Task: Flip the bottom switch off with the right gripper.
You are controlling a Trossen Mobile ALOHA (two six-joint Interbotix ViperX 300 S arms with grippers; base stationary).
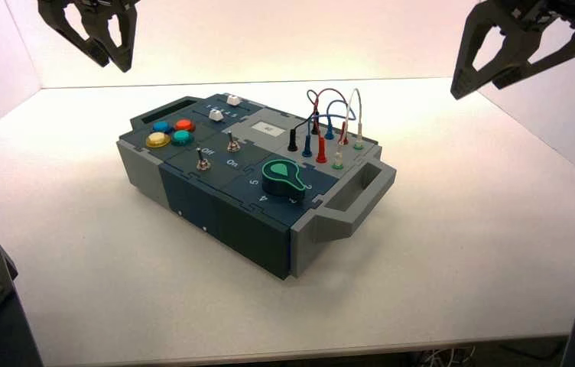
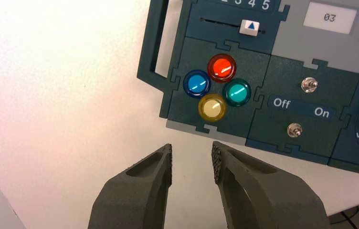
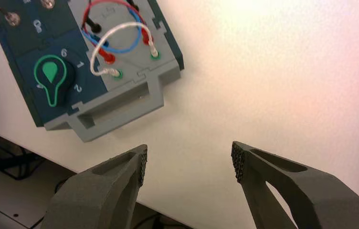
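Left arm: raised at the far left of the high view, its gripper hanging in the air with the tips pointing down.
Left gripper [image 1: 112, 53]: black claw, two tapered fingers [image 2: 139, 195] spread wide apart, nothing between them.
Left finger pads: ribbed inner faces turned toward each other, not touching.
Right arm: raised at the far right of the high view, its gripper held high, tips pointing down and to the robot's left.
Right gripper [image 1: 479, 80]: black claw, fingers [image 3: 106, 191] spread wide apart, nothing between them.
Arm bases: dark blocks at the lower left and lower right corners of the high view.
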